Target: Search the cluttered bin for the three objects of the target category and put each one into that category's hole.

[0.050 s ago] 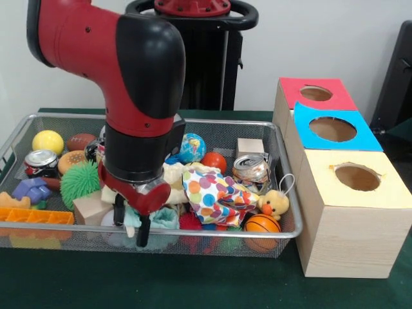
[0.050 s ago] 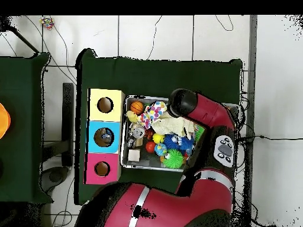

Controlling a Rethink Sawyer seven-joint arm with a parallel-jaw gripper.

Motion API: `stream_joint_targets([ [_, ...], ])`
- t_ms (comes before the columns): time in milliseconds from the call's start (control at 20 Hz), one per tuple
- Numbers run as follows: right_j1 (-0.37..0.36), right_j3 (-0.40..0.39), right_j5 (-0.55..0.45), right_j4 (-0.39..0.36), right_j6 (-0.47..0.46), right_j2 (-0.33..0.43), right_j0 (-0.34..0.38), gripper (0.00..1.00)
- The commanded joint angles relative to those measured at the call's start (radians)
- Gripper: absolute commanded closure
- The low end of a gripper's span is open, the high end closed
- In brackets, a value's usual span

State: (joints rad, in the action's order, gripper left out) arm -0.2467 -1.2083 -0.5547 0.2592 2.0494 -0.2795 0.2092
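Three square holes-on-top boxes stand in a row just beside the wire mesh bin (image 1: 286,226): a pale yellow topped wooden box (image 1: 351,215) nearest the camera in the front view, a blue topped box (image 1: 335,129) behind it, and a red topped box (image 1: 315,94) at the far end, each with one round hole. The overhead view shows the same row of yellow (image 2: 105,105), blue (image 2: 103,136) and pink-red (image 2: 102,169) tops touching one another along the bin's side. The red and black robot arm (image 1: 135,84) comes down into the bin, and its gripper (image 1: 131,226) hangs low over the near side of the clutter, close to a light wooden block (image 1: 90,207) and a pale teal soft piece (image 1: 164,217). Two dark fingers (image 1: 143,233) point downward with the gripper fully open, and I see the pale teal soft piece between them. Inside the bin lie a yellow ball (image 1: 48,141), a small brown football (image 1: 80,141), a green spiky ball (image 1: 80,183), a crushed metal can (image 1: 251,170), a polka-dot cloth (image 1: 212,196), a blue globe ball (image 1: 192,148), a small orange basketball (image 1: 261,224) and a yellow plush duck (image 1: 275,205). An orange plastic brick strip (image 1: 35,217) rests at the bin's left end, next to a purple toy (image 1: 32,190).
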Motion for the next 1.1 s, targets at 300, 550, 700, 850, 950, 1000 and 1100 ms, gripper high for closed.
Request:
stream_joint_targets([
  [300, -0.169, -0.246, -0.222, -0.024, -0.033, 0.168, 0.042, 0.0],
  [550, -0.207, -0.264, -0.176, -0.017, -0.043, 0.215, 0.067, 0.0],
  [700, -0.214, -0.241, -0.192, -0.021, -0.043, 0.225, 0.075, 0.0],
  [850, -0.209, -0.224, -0.216, -0.046, -0.044, 0.218, 0.073, 0.0],
  [950, -0.194, -0.229, -0.194, -0.07, -0.043, 0.209, 0.069, 0.0],
  [1000, -0.188, -0.223, -0.193, -0.076, -0.04, 0.206, 0.069, 0.0],
  [1100, -0.167, -0.225, -0.163, -0.091, -0.031, 0.2, 0.066, 0.0],
])
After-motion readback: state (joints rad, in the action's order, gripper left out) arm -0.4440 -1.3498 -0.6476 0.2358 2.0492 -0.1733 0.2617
